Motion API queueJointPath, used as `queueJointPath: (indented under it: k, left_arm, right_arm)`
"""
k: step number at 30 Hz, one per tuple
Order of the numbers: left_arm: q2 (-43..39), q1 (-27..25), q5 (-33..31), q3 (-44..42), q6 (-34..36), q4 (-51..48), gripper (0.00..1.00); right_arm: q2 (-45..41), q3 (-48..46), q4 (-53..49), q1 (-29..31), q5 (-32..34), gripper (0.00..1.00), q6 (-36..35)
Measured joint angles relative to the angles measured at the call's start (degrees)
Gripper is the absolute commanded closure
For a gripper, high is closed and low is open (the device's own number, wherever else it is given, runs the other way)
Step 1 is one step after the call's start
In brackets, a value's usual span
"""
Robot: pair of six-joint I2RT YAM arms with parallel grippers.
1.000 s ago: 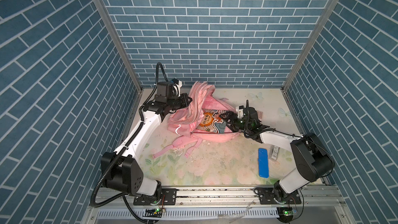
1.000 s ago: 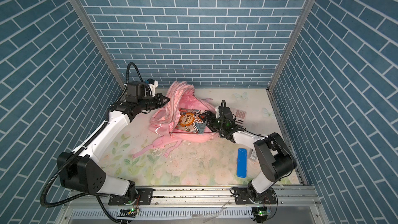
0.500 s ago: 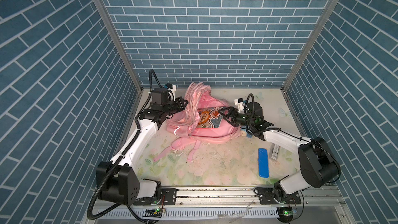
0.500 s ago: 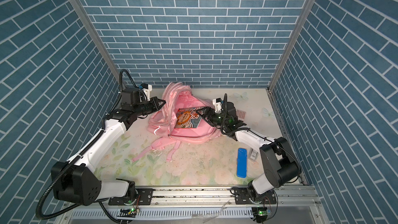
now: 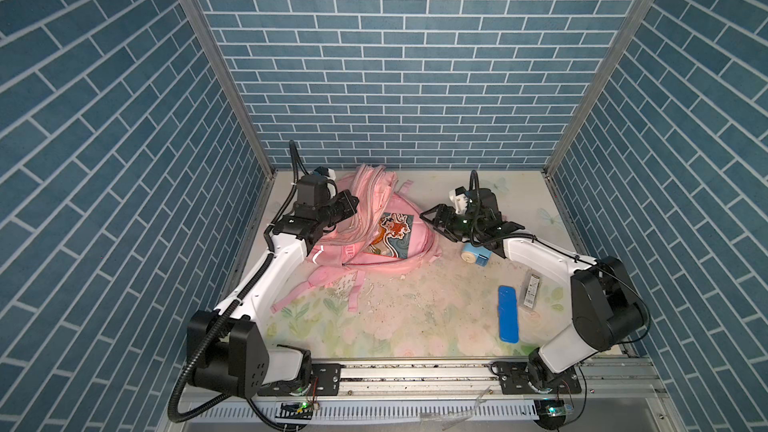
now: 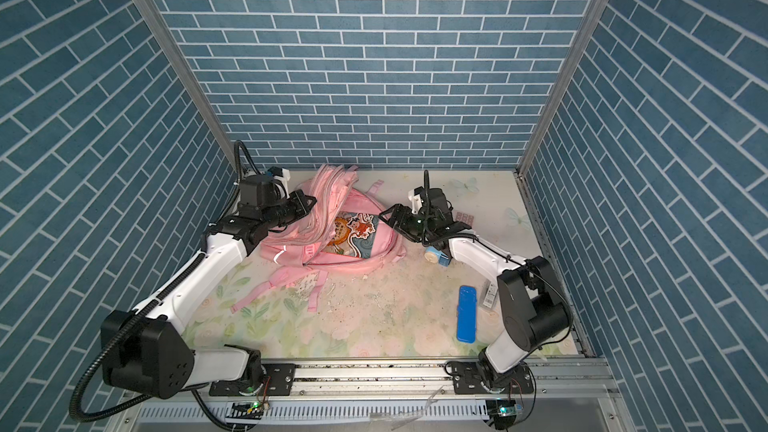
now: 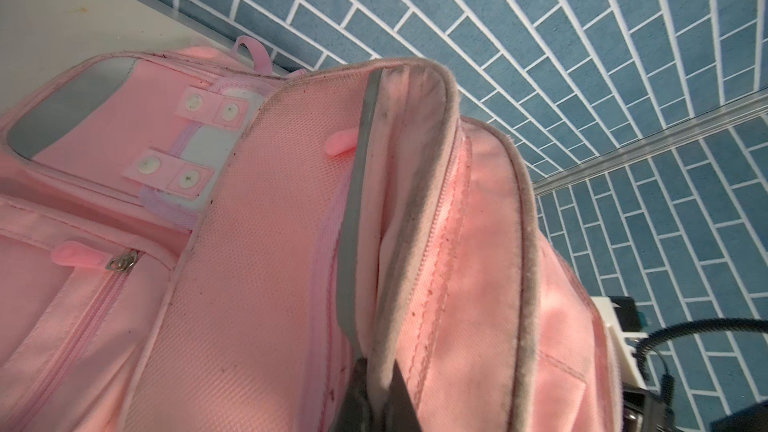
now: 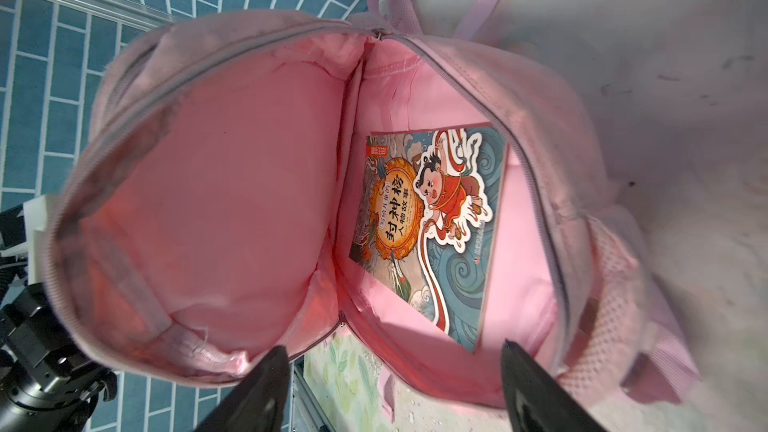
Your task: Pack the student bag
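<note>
The student bag (image 5: 419, 243) lies open near the far left tabletop (image 5: 415, 317) corner, a book (image 8: 432, 218) inside. The left gripper (image 7: 374, 384) pinches its raised flap; the right gripper (image 5: 432, 224) hovers beside it, spread, empty.

Student bag (image 8: 232, 209) soft matt cloth; book (image 8: 432, 234) glossy paper; table (image 5: 415, 317) scuffed.

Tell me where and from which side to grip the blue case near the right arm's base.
Probably pinch the blue case across its narrow width at mid-length, from straight above: it lies flat on the table, long and slim.
</note>
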Motion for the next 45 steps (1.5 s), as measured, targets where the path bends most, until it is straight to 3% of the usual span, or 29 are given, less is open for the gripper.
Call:
queueJointPath:
  k: [9, 12, 15, 18, 26, 33, 39, 45]
  left_arm:
    - [1.97, -13.09, -6.95, -7.50, -7.56, 7.58, 1.00]
    - [3.63, -14.78, -8.41, -7.67, -8.50, 9.25, 0.60]
    - [4.52, -15.37, -8.87, -6.05, -6.93, 8.87, 0.43]
    - [4.44, -15.19, -9.53, -2.47, -1.09, 5.46, 0.32]
    - [0.46, -11.54, -11.02, 0.98, 27.04, -7.76, 0.32]
    - [-4.09, -10.58, -18.36, -3.13, 48.96, -11.63, 0.32]
    - [-5.51, -10.43, -20.02, -8.76, 60.94, -12.02, 0.32]
    - [-6.34, -10.45, -21.14, -12.46, 67.45, -11.65, 0.32]
  right_arm:
    - [-12.20, -7.30, -5.20, -4.48, 2.78, 0.19, -4.11]
    - [-12.41, -9.07, -6.60, -4.46, 3.43, 0.19, -4.66]
    - [-12.41, -10.25, -7.37, -4.46, 3.63, 0.19, -4.72]
    - [-12.52, -10.93, -7.63, -4.35, 4.04, 0.19, -4.87]
    - [-14.97, -14.14, -8.00, -3.06, 5.57, 0.20, -4.50]
    - [-11.80, -14.47, -6.16, 3.13, 7.28, 0.21, -1.42]
    - [-4.28, -15.17, 1.22, 6.60, 6.99, 0.28, 3.85]
    - [3.96, -15.15, 8.15, 7.34, 5.88, 0.32, 7.34]
